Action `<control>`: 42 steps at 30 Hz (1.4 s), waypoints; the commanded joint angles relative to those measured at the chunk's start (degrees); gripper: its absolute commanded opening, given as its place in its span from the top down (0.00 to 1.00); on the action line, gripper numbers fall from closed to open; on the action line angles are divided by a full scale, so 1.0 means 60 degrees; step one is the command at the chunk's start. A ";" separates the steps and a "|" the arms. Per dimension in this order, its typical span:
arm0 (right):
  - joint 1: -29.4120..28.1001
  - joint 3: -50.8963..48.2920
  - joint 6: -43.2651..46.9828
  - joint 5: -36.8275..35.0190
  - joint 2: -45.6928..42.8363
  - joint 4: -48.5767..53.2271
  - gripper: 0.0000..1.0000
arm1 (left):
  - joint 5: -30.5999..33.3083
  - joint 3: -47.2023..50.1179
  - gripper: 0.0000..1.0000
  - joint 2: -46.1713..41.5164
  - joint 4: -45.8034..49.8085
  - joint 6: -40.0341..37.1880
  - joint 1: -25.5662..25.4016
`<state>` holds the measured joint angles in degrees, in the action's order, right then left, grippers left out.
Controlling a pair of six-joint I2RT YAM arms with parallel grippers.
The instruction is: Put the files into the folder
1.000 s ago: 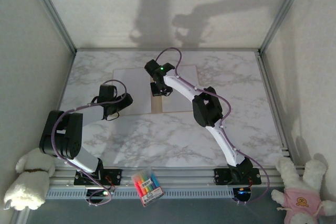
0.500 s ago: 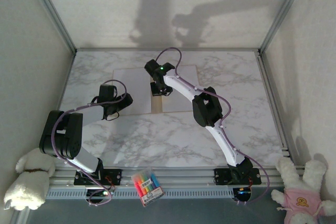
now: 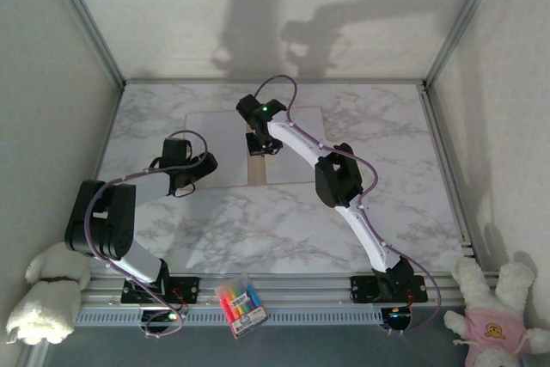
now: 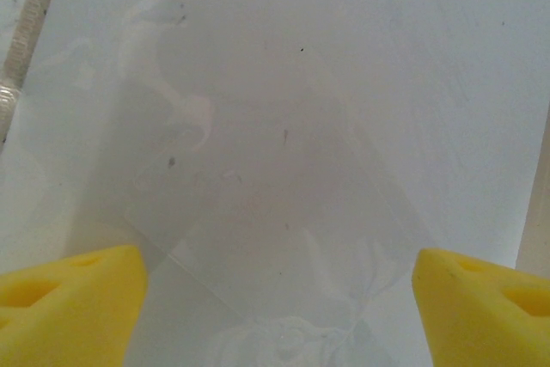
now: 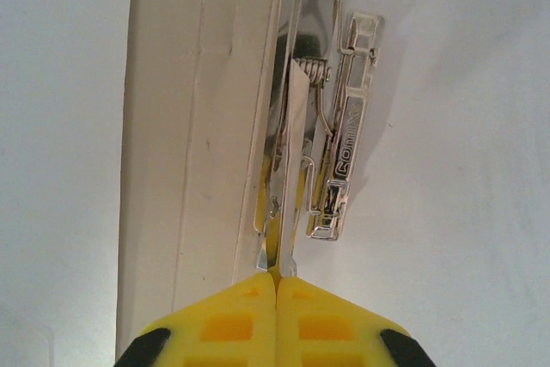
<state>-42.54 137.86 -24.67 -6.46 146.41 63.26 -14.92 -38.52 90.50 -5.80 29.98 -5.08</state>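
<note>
1. Marble tabletop (image 3: pixel 284 229) inside a white-walled booth with metal framing. At the far left near corner a white plush toy (image 3: pixel 39 298) sits off the table.
2. Next over is the left gripper (image 3: pixel 202 169), hovering over the left part of the files (image 3: pixel 215 131). In its wrist view the left gripper (image 4: pixel 275 298) has its yellow pads (image 4: pixel 69 302) spread wide with nothing between them, just white files (image 4: pixel 344 58) underneath and a sliver of tan folder (image 4: pixel 540 212) at the right edge.
3. A pack of coloured markers (image 3: pixel 239 305) lies on the front rail between the two arm bases.
4. The folder (image 3: pixel 256 174) lies flat mid-table toward the back, mostly covered by white sheets on both sides – only the tan strip down the middle shows.
5. The right gripper (image 3: pixel 262 145) is down on that strip. Up close, the right gripper (image 5: pixel 277 279) is fully closed, pads pressed together, right at the near end of a metal clip (image 5: pixel 331 143) that sits beside the folder (image 5: pixel 189 126) crease. Can't tell if the clip's thin lever is actually pinched or just meets the pad seam.
6. At the far right near corner sits a second plush toy (image 3: pixel 494 315) in a pink shirt.
</note>
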 commanded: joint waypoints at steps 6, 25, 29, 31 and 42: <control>0.0310 -0.0586 0.0018 -0.0590 0.0589 0.0534 1.00 | -0.0019 0.0180 0.17 0.0457 0.0941 -0.0008 0.0055; 0.0151 -0.1444 -0.0413 0.0658 0.0687 -0.0375 1.00 | -0.0025 0.0263 0.17 0.0493 0.0902 0.0019 0.0056; 0.0120 -0.1336 -0.0486 0.0833 0.0589 -0.0415 1.00 | -0.0033 0.0268 0.17 0.0488 0.0914 0.0017 0.0055; 0.0119 -0.1234 -0.0489 0.0819 0.0616 -0.0379 1.00 | -0.0031 0.0267 0.17 0.0474 0.0895 0.0015 0.0052; 0.0148 -0.0528 -0.0289 0.0212 0.0677 0.0218 1.00 | -0.0041 0.0248 0.17 0.0410 0.0965 -0.0001 0.0056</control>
<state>-42.19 134.98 -26.33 -3.66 145.86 60.29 -14.96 -38.59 90.61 -5.82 29.98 -5.08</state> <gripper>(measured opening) 0.042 0.826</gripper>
